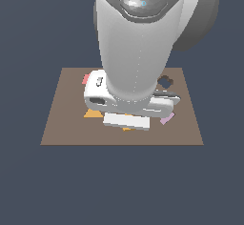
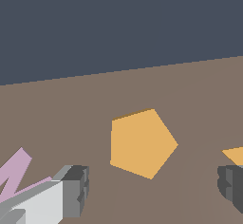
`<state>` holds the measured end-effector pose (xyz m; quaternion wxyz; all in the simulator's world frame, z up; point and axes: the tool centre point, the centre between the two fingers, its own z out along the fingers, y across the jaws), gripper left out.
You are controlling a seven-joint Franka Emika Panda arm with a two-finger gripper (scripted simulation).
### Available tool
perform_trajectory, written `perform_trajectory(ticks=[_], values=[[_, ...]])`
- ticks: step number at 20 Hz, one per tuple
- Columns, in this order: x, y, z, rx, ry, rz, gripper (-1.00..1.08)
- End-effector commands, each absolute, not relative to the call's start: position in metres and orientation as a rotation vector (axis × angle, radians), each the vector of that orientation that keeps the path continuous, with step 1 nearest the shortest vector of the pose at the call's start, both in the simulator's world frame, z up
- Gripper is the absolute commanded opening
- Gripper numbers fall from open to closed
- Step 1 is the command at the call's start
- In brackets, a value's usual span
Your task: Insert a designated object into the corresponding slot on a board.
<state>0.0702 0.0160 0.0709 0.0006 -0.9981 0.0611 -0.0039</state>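
Hanging low over the board [image 1: 62, 119], the gripper [image 2: 154, 185] has its two dark fingertips [image 2: 78, 182] spread wide apart, with nothing between them but bare brown surface. In the wrist view the orange pentagon block [image 2: 142, 143] lies flat on the board just beyond the gap between the fingers, roughly centred on it and touching neither one. Beside one fingertip lies part of a lilac W-shaped piece [image 2: 14, 173], partly covered by the pale finger body; near the other fingertip a corner of an orange triangle [image 2: 235, 155] shows at the picture's edge.

In the exterior view the arm's big white body [image 1: 136, 47] hides most of the middle of the board. Around the hand only slivers show: the triangle at the exterior view's left, the lilac piece at the right, a red shape [image 1: 85, 79] at the far left. A dark hole with a notched outline [image 1: 165, 82] sits far right. The pentagon slot cannot be seen.
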Motion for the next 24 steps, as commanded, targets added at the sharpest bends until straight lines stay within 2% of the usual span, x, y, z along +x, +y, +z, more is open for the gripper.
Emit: perform_trajectory(ticks=[1,21,22,24], values=[[0.076,0.016,0.062,-3.134,0.213,-0.009,1.00],[0.083,0.016,0.030,-3.132,0.242,0.000,1.00],[0.083,0.016,0.030,-3.132,0.242,0.000,-1.00],[0.083,0.016,0.030,-3.132,0.242,0.000,-1.00]])
